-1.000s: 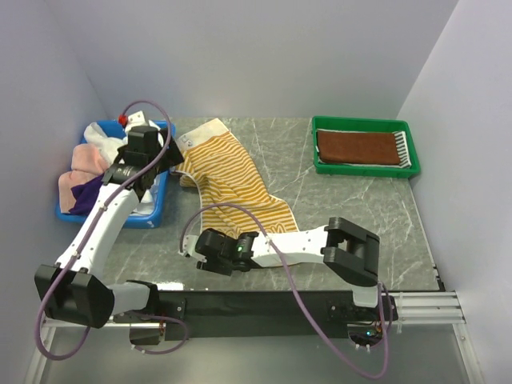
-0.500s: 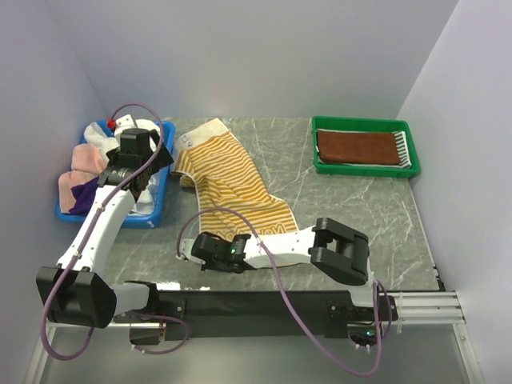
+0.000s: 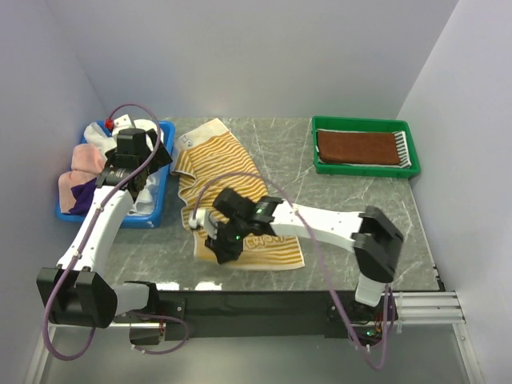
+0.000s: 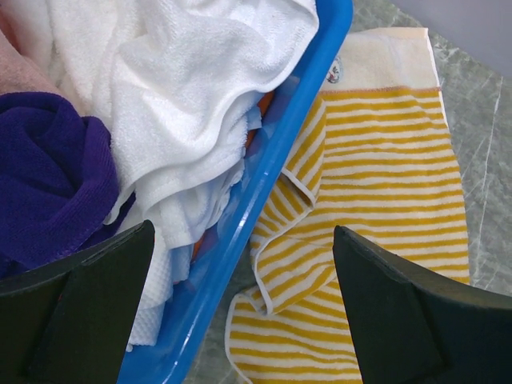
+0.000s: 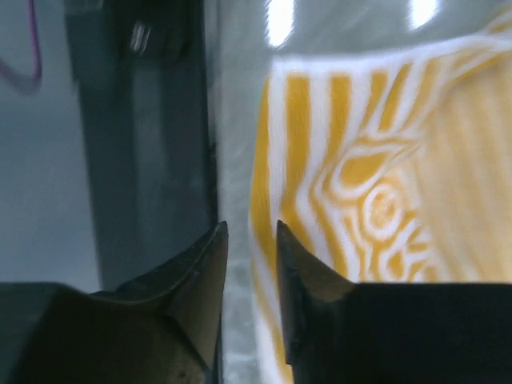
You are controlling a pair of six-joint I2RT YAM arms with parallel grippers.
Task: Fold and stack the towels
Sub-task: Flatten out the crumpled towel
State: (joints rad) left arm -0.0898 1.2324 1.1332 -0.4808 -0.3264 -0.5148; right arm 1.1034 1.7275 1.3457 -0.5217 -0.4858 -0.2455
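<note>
A yellow-white striped towel (image 3: 232, 180) lies spread on the marble table, running from the blue bin to the front edge. My right gripper (image 3: 218, 248) hovers low over its near left corner. In the right wrist view the jaws (image 5: 252, 226) stand a narrow gap apart with table and the towel's lettered edge (image 5: 376, 200) showing between them. My left gripper (image 3: 144, 172) is wide open and empty above the bin's right rim (image 4: 264, 184) and the towel's far left folds (image 4: 384, 184). A folded brown towel (image 3: 356, 148) lies in the green tray.
The blue bin (image 3: 120, 220) at the left holds white (image 4: 176, 80), purple (image 4: 48, 176) and pink (image 3: 84, 156) towels. The green tray (image 3: 364, 170) sits at the back right, a striped cloth (image 3: 404, 144) under the brown one. A black rail (image 3: 264, 304) runs along the front edge.
My right arm rose and turned over the towel's near left corner. The towel's near end now lies wider and closer to the front edge. The left arm barely moved.
</note>
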